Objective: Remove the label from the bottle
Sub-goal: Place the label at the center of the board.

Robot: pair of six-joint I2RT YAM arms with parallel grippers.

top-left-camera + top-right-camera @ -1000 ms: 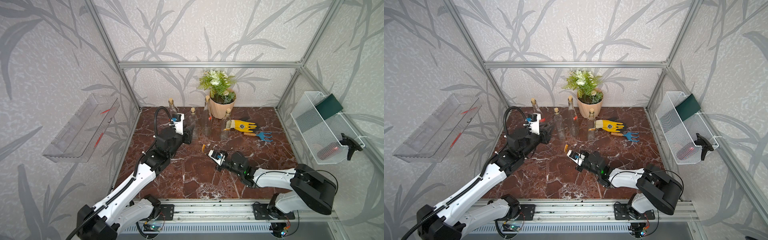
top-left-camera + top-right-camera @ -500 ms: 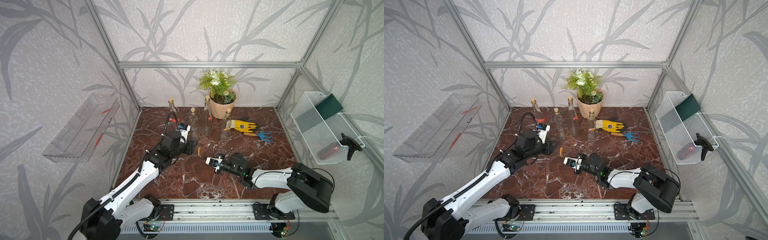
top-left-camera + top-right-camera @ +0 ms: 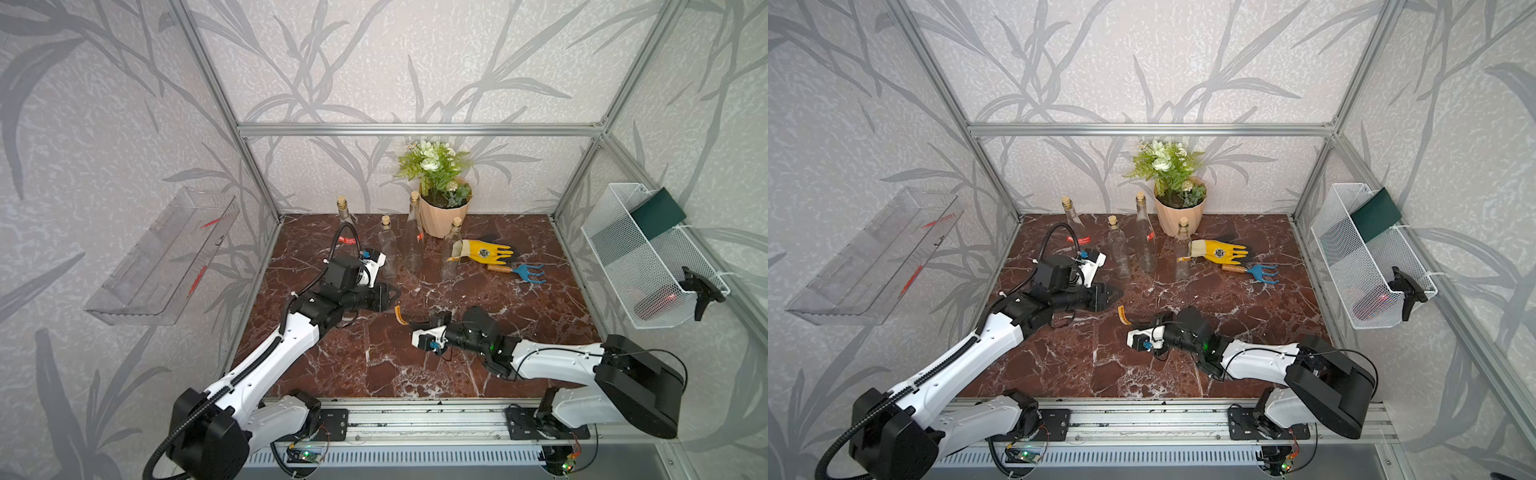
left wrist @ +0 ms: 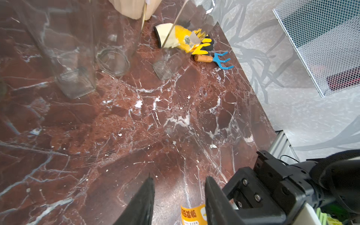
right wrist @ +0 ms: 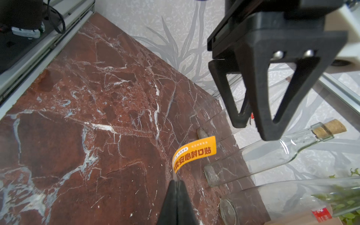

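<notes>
The right gripper point(image 5: 176, 182) has its fingers pressed together on the clear tail of the orange label point(image 5: 194, 153). The label curls up free of every bottle over the middle of the worktop point(image 3: 374, 365). It hangs well clear of the marble. The left gripper point(image 4: 178, 178) stands just beside it, fingers apart and holding nothing, tips near the label. 4 corked glass bottles point(image 3: 387, 249) stand upright in a loose row near the back edge.

The worktop is red-brown marble veined with white. By its back edge sits a potted plant point(image 3: 440, 208); a yellow glove point(image 3: 486, 251) and a blue hand rake point(image 3: 523, 272) lie toward the back right corner. Aluminium frame point(image 3: 415, 129) bars and walls point(image 3: 415, 62) papered with grey leaves close the cell. A clear tray point(image 3: 162, 257) hangs beyond the left edge, a white wire basket point(image 3: 623, 257) beyond the right.

1 second ago the left gripper was close by the bottles; it has since drawn back toward the middle of the worktop. The right gripper has slid slightly toward the front edge, the label with it.

The left arm point(image 3: 270, 361) reaches diagonally from the front left corner, forearm low and nearly level. The right arm point(image 3: 552, 357) lies low from the front right corner, pointing toward the left edge.
</notes>
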